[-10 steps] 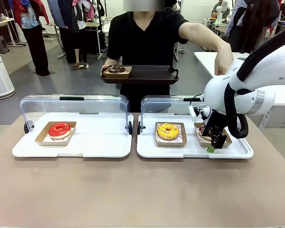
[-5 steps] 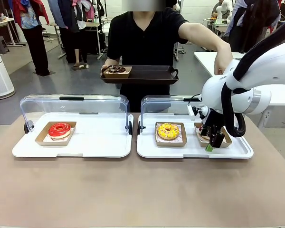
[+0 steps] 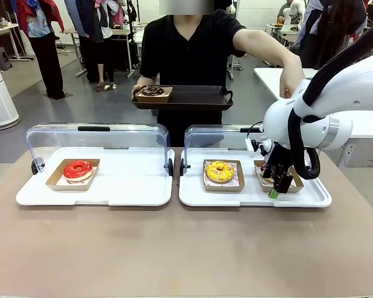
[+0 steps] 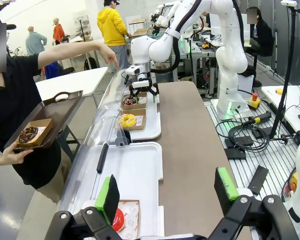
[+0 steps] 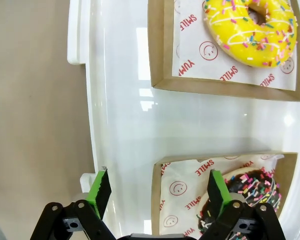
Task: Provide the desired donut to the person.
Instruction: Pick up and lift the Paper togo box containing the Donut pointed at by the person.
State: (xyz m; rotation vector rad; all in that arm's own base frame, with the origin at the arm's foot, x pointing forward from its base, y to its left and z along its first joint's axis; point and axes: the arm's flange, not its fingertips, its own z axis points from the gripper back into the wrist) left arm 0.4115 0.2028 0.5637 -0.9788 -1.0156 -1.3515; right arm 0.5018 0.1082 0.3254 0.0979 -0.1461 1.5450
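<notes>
Watch the right gripper (image 5: 159, 192): it straddles the robot-side wall of the choc-sprinkle donut's box (image 5: 156, 210), at the right end of the right white tray (image 5: 120, 125). Close w/ the inner pad this near the donut (image 5: 245, 192) and you may smear the icing; a thin pinch on the cardboard could tip the box. Jaws spread wide, nothing held; contact unclear. Left gripper (image 4: 167, 192) is spread too, empty.
</notes>
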